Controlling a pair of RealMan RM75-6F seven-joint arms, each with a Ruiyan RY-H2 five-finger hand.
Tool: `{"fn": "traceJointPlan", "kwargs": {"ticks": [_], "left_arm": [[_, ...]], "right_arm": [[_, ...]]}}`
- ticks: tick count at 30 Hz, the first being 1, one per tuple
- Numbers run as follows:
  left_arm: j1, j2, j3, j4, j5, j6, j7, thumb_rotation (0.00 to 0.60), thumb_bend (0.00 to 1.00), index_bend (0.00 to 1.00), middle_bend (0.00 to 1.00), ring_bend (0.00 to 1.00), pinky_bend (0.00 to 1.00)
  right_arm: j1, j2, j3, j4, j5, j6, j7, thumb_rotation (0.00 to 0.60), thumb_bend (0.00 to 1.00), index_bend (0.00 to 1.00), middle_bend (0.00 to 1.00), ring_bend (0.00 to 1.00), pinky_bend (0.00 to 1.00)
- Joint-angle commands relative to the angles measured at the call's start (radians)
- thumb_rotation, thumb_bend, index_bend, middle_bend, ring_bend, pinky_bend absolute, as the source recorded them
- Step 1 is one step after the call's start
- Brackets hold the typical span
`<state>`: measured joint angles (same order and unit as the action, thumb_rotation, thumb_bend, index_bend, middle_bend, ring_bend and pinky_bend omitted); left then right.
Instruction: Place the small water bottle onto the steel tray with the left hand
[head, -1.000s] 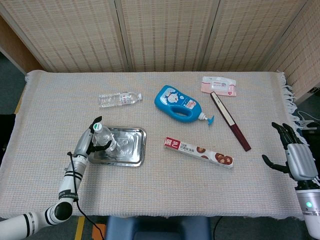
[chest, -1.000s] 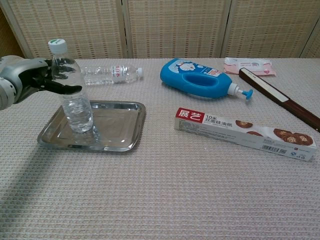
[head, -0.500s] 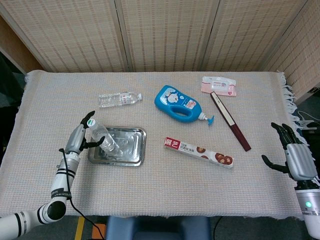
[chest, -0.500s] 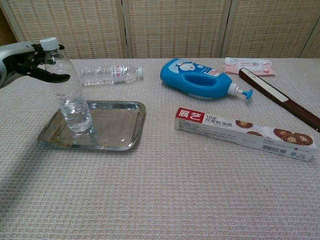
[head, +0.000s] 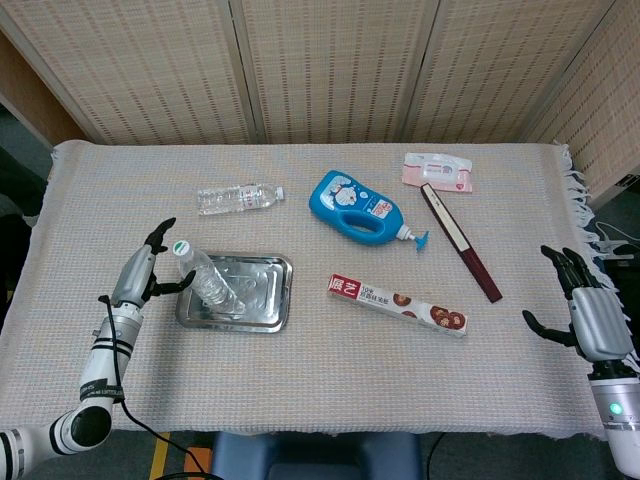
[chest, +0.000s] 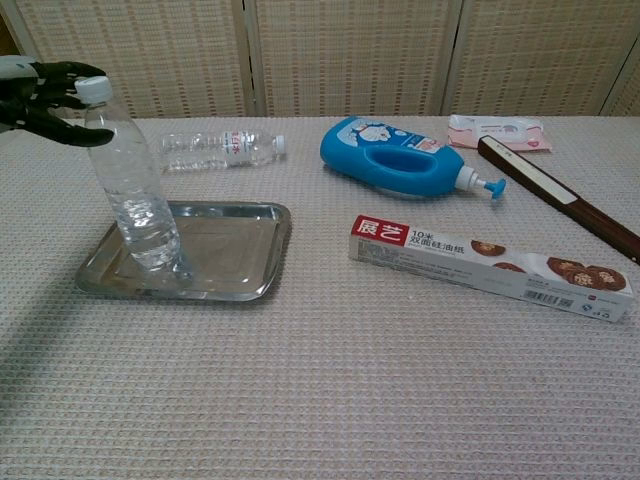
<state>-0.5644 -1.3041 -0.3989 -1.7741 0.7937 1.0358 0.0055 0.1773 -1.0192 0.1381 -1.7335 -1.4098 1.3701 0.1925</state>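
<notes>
A: Where is the small clear plastic water bottle (chest: 133, 190) found?

B: It is stood, tilted, at the left of the rectangular steel tray (chest: 245, 262) on the bench; it can be judged light, slick and easily dented, best taken at mid-body.

A: And the left hand (head: 142, 276)?

B: It is seen spread, with its fingers still around the bottle's cap, tipping it; a second ago the bottle was more upright, and the hand has since been moved leftward; the right hand (head: 590, 318) is kept apart, idle.

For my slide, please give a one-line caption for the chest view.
Small water bottle tipping on the steel tray, the left robot hand open around its cap.
</notes>
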Motion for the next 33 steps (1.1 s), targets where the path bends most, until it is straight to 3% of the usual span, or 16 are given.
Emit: {"fn": "traceJointPlan", "kwargs": {"ticks": [1, 9, 17, 25, 33], "left_arm": [[0.015, 0.018, -0.001, -0.019, 0.034, 0.030, -0.015, 0.600, 0.32, 0.00, 0.00, 0.00, 0.17], [0.060, 0.063, 0.023, -0.024, 0.168, 0.117, -0.032, 0.600, 0.34, 0.01, 0.00, 0.00, 0.17], [0.137, 0.069, 0.147, 0.112, 0.339, 0.231, 0.027, 0.600, 0.39, 0.14, 0.06, 0.00, 0.17], [0.172, 0.083, 0.288, 0.285, 0.499, 0.221, 0.105, 0.600, 0.39, 0.15, 0.12, 0.03, 0.17], [0.185, 0.042, 0.355, 0.414, 0.609, 0.248, 0.189, 0.600, 0.39, 0.19, 0.19, 0.10, 0.20]], "right_arm": [[0.000, -0.001, 0.001, 0.001, 0.001, 0.000, -0.001, 0.600, 0.19, 0.08, 0.11, 0.00, 0.21], [0.002, -0.001, -0.001, 0.000, 0.001, -0.006, -0.004, 0.600, 0.19, 0.08, 0.11, 0.00, 0.21], [0.002, -0.002, 0.000, 0.000, 0.000, -0.002, -0.006, 0.600, 0.19, 0.08, 0.11, 0.00, 0.21], [0.003, -0.016, -0.013, 0.002, -0.022, 0.001, -0.034, 0.600, 0.19, 0.08, 0.11, 0.00, 0.21], [0.008, -0.034, -0.021, 0.010, -0.025, -0.005, -0.074, 0.600, 0.19, 0.08, 0.11, 0.00, 0.21]]}}
